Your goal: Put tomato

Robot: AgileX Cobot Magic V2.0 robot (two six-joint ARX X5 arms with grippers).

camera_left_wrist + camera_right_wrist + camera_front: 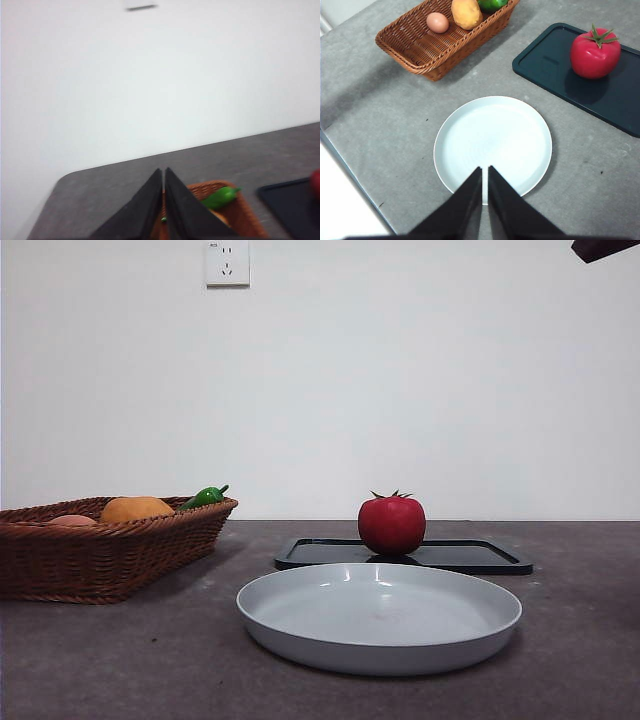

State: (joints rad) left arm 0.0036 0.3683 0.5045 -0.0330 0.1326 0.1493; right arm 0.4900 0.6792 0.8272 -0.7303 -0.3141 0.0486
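The right claw [485, 172], jaws pressed narrow and empty, hangs above the white plate [492, 145], the tomato [594, 53] on the dark tray [555, 62] well beyond it.

A plain white wall [400, 380] is filling the space behind the table, carrying a white power socket [227, 262] high up. The mottled dark grey tabletop [120, 660] is lying under even, soft light, catching faint shadows.
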